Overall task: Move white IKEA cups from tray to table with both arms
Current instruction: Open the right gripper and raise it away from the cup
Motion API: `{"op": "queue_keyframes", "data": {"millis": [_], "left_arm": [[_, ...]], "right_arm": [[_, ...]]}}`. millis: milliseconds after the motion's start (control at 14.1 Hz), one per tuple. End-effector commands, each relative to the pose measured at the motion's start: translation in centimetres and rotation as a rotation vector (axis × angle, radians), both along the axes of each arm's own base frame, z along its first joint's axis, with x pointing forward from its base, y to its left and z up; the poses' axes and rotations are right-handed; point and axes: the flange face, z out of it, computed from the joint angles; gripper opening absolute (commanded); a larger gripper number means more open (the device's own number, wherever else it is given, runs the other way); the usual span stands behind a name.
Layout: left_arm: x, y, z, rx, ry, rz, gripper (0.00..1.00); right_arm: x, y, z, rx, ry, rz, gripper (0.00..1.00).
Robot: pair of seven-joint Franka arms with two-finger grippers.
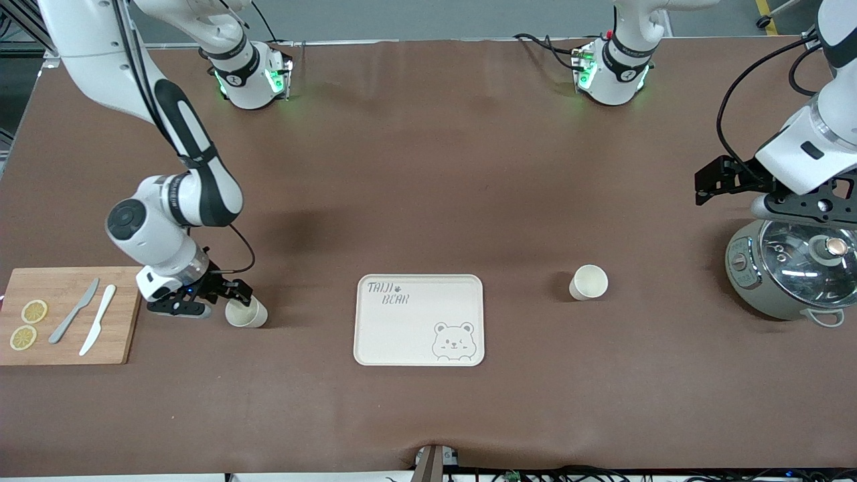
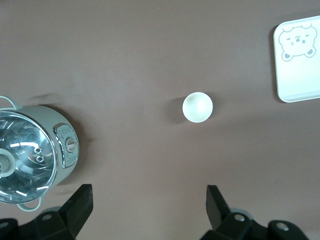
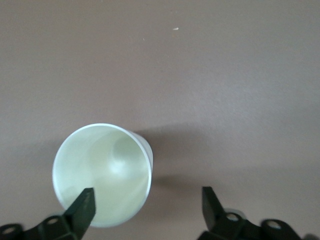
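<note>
One white cup [image 1: 246, 313] stands on the brown table between the cutting board and the bear tray [image 1: 402, 335]. My right gripper [image 1: 214, 301] is open and low beside it. In the right wrist view one fingertip [image 3: 85, 202] hangs over the cup's [image 3: 102, 172] rim, and the other is over bare table. The second white cup [image 1: 589, 282] stands between the tray and the pot. It also shows in the left wrist view [image 2: 197, 107]. My left gripper [image 1: 803, 204] is open and empty, high above the pot's edge, well away from that cup.
A grey pot with a glass lid [image 1: 790, 268] sits at the left arm's end of the table, also in the left wrist view [image 2: 30, 155]. A wooden cutting board [image 1: 67, 348] with two knives and lemon slices lies at the right arm's end.
</note>
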Motion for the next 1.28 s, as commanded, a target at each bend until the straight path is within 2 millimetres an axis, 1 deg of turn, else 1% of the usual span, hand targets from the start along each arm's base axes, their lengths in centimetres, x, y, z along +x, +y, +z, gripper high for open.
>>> {"op": "queue_keyframes", "data": {"millis": [0, 142, 213, 284, 427, 498, 640, 711, 853, 924, 995, 1066, 1209], "left_arm": [[-0.1, -0.2, 0.4, 0.0, -0.013, 0.014, 1.0], [-0.1, -0.2, 0.3, 0.0, -0.012, 0.02, 1.0], [0.0, 0.0, 0.4, 0.0, -0.014, 0.024, 1.0], [0.0, 0.0, 0.4, 0.0, -0.014, 0.024, 1.0], [0.0, 0.0, 0.4, 0.0, -0.014, 0.022, 1.0], [0.0, 0.1, 0.4, 0.0, -0.014, 0.024, 1.0], [0.0, 0.1, 0.4, 0.0, -0.014, 0.027, 1.0], [0.0, 0.0, 0.4, 0.0, -0.014, 0.024, 1.0], [0.0, 0.1, 0.4, 0.001, -0.014, 0.025, 1.0], [0.0, 0.1, 0.4, 0.001, -0.014, 0.025, 1.0], [-0.1, -0.1, 0.4, 0.001, -0.014, 0.022, 1.0], [-0.1, -0.1, 0.4, 0.003, -0.014, 0.022, 1.0], [0.0, -0.1, 0.4, 0.002, -0.02, 0.023, 1.0]], "right_arm": [[2.4, -2.6, 9.2, 0.039, 0.139, -0.008, 1.0], [3.0, -4.8, 15.6, 0.03, 0.237, -0.001, 1.0], [2.6, -5.3, 19.0, 0.025, 0.259, 0.001, 1.0], [1.7, -5.5, 22.3, 0.026, 0.256, 0.001, 1.0], [-1.2, -6.0, 28.2, 0.028, 0.231, -0.003, 1.0], [-2.8, -6.2, 30.4, 0.03, 0.238, -0.004, 1.0], [-6.2, -7.2, 34.0, 0.034, 0.24, -0.025, 1.0], [-7.8, -7.6, 35.7, 0.037, 0.213, -0.037, 1.0], [-9.4, -8.4, 37.9, 0.036, 0.178, -0.056, 1.0], [-10.0, -8.2, 38.7, 0.027, 0.165, -0.082, 1.0], [-9.8, -8.2, 38.9, -0.019, 0.152, -0.128, 1.0], [-9.1, -8.5, 39.0, -0.075, 0.114, -0.137, 1.0], [-8.1, -8.8, 38.2, -0.095, 0.071, -0.14, 1.0]]}}
